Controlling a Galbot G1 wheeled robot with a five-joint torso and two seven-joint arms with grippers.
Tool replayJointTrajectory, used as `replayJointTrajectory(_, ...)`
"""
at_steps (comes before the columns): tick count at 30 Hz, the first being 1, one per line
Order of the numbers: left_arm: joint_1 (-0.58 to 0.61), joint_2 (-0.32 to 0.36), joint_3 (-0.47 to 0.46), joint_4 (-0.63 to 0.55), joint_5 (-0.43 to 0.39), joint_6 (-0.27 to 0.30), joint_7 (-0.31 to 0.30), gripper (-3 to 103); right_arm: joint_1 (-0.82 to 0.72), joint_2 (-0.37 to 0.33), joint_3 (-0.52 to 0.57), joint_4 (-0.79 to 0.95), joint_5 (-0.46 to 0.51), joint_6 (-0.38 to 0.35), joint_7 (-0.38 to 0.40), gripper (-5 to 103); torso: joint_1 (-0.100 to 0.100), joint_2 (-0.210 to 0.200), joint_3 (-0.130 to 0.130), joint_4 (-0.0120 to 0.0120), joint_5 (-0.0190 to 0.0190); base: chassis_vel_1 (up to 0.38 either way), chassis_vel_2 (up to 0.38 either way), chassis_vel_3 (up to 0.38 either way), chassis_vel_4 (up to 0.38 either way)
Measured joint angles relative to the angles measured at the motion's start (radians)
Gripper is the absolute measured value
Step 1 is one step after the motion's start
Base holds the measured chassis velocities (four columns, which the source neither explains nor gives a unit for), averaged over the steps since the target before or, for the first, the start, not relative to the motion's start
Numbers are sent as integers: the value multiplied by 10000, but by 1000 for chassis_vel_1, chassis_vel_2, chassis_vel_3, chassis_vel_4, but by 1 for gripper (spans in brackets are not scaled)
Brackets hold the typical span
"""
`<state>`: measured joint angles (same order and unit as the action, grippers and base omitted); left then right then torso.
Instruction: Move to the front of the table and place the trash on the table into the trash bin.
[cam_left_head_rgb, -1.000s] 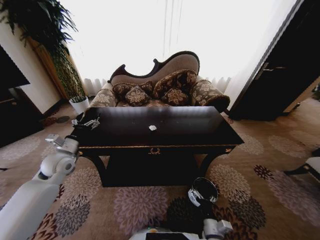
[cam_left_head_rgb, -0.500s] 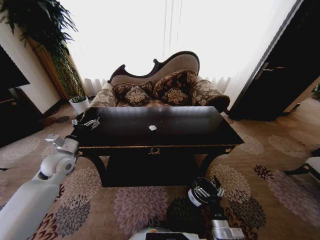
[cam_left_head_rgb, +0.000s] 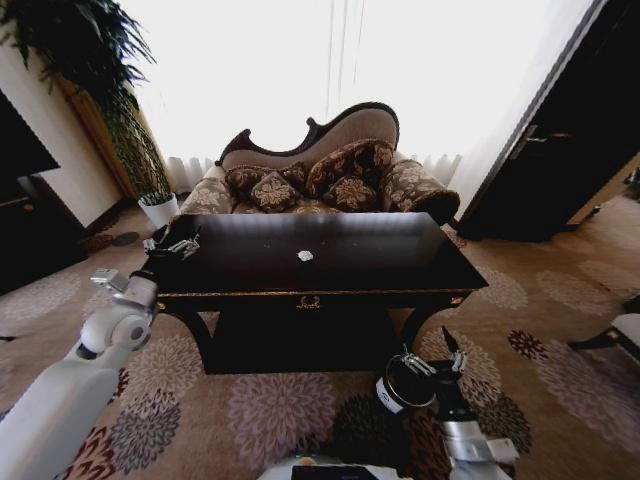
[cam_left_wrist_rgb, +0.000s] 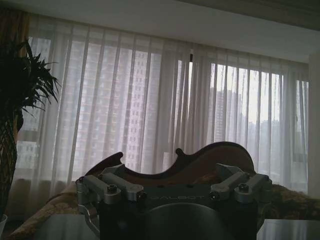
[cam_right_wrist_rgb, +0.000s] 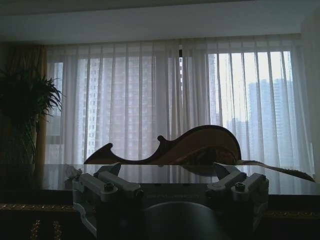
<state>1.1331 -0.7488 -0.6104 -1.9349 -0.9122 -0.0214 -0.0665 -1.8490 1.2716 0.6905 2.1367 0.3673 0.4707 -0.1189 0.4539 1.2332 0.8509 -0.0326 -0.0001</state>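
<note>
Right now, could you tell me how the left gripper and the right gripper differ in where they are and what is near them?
The left gripper is up at the table's left end, over its top; the right gripper is low in front of the table, over the carpet. The right gripper is beside the trash bin; the left gripper is nearer the white paper scrap. Both hold nothing visible.

Trash (cam_left_head_rgb: 305, 256) on table (cam_left_head_rgb: 400, 262) — bin (cam_left_head_rgb: 400, 383) before it, right.

Wide open bench (cam_left_head_rgb: 380, 262) top, just one white paper scrap (cam_left_head_rgb: 305, 256) mid-surface; left pincer (cam_left_head_rgb: 172, 243) sits at its left edge, sofa (cam_left_head_rgb: 320, 175) crowding the far side.
</note>
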Motion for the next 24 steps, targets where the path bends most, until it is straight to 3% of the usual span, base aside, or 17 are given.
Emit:
replayJointTrajectory(6,0,0,0,0,0,0,0,100,190,-964,-150,652,66,-760,78,100,0,0,0,1,0,0,0,0,0)
replayJointTrajectory(11,0,0,0,0,0,0,0,100,507,-2567,-711,1178,250,-1762,492,100,0,0,0,2,-2,0,0,0,0)
replayJointTrajectory(12,0,0,0,0,0,0,0,100,507,-2567,-711,1178,250,-1762,492,100,0,0,0,2,-2,0,0,0,0)
replayJointTrajectory(21,0,0,0,0,1,0,0,100,2040,-5032,-1534,825,1948,-3435,1439,100,0,0,0,2,0,0,0,0,0)
replayJointTrajectory(22,0,0,0,0,1,0,0,100,2040,-5032,-1534,825,1948,-3435,1439,100,0,0,0,2,0,0,0,0,0)
replayJointTrajectory(24,0,0,0,0,0,0,8,100,2630,-5813,-1721,667,2506,-3848,1623,100,1,0,1,2,0,0,0,0,0)
